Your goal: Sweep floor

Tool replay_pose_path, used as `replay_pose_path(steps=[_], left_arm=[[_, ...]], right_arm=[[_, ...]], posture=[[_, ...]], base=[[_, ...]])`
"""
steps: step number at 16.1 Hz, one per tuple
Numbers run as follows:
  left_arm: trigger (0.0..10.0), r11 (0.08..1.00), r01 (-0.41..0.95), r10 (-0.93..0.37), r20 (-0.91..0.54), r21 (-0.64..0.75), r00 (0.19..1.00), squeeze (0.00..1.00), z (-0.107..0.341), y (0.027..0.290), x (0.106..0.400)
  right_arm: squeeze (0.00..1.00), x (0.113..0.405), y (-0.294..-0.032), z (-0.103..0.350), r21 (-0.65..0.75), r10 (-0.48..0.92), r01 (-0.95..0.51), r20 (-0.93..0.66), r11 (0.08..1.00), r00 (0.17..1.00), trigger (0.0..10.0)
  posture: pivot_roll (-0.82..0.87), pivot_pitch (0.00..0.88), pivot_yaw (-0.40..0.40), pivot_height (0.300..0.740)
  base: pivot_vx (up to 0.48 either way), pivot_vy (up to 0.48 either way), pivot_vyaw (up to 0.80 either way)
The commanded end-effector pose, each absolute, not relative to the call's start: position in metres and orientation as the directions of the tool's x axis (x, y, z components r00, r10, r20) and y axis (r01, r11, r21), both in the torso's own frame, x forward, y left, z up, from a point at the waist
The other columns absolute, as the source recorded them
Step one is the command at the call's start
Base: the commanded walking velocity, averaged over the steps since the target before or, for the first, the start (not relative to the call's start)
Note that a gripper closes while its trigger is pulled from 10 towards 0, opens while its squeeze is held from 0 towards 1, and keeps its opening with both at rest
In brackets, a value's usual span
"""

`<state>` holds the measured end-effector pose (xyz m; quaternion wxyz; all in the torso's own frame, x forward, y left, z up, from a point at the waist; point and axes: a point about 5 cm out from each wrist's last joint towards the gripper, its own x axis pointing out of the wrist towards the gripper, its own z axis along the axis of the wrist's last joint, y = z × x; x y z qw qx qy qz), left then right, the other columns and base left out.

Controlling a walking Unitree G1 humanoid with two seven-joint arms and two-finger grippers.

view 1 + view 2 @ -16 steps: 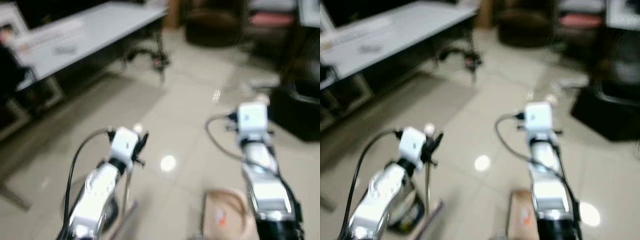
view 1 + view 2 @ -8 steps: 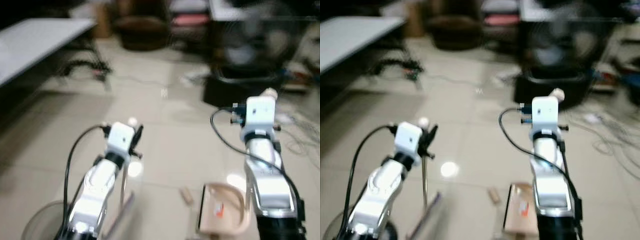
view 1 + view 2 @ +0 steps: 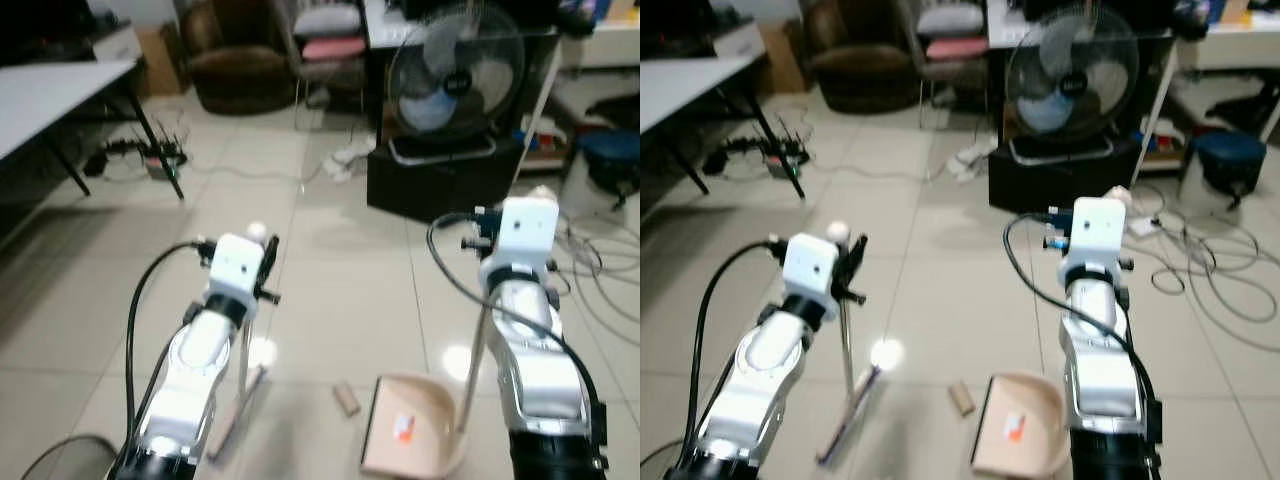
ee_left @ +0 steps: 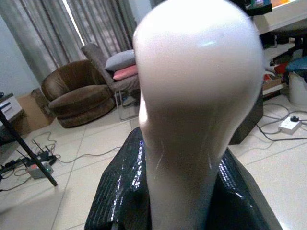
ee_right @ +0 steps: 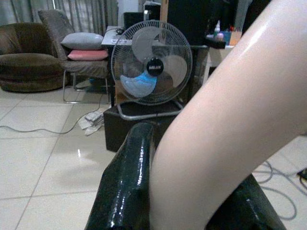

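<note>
Left end effector (image 4: 158, 191) clenched on the broom handle (image 4: 192, 96), white rounded knob at top; broom head (image 3: 845, 415) angled on the tile floor (image 3: 350, 290) by the left arm. Right end effector (image 5: 192, 191) clenched on the dustpan handle (image 5: 230, 120); beige dustpan (image 3: 405, 440) flat on floor beside the right arm, orange label on it, text unreadable. Small tan debris piece (image 3: 346, 399) just beside the pan's open edge. Fan (image 5: 151, 69) ahead on a black box; hub badge too blurred to read. Cables (image 3: 1210, 270) lie to the right.
</note>
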<state>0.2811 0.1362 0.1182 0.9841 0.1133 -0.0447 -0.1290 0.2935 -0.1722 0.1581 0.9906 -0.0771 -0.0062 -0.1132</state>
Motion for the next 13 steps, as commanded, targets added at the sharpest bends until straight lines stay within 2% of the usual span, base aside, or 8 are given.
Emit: replay_pose_path(steps=[1,5,8,10,13], left_arm=[[10.0,0.942,0.201,-0.233,0.092,0.270,0.968,0.00,0.128,0.145,0.285],[10.0,0.942,0.184,-0.218,0.095,0.282,0.971,0.00,0.128,0.147,0.286],[10.0,0.945,0.162,-0.197,0.102,0.284,0.975,0.00,0.129,0.152,0.286],[10.0,0.950,0.155,-0.190,0.109,0.271,0.976,0.00,0.129,0.154,0.285],[10.0,0.946,0.165,-0.199,0.100,0.280,0.975,0.00,0.126,0.151,0.285]], right_arm=[[0.00,0.297,-0.163,0.168,-0.134,-0.187,0.197,0.081,0.971,0.979,10.0],[0.00,0.298,-0.155,0.167,-0.131,-0.139,0.149,0.081,0.980,0.987,10.0],[0.00,0.298,-0.148,0.162,-0.181,-0.080,0.090,0.062,0.979,0.995,10.0],[0.00,0.297,-0.148,0.161,-0.134,-0.091,0.098,0.057,0.986,0.994,10.0],[0.00,0.297,-0.151,0.158,-0.146,-0.090,0.099,0.063,0.984,0.994,10.0]], posture=[[-0.10,0.000,0.082,0.740],[-0.10,0.000,0.083,0.740],[-0.09,0.000,0.078,0.740],[-0.09,0.000,0.078,0.740],[-0.10,0.000,0.077,0.740]], base=[[0.424,0.000,0.00],[0.422,0.000,0.00],[0.398,0.000,0.00],[0.000,0.000,0.00],[0.000,0.000,0.00]])
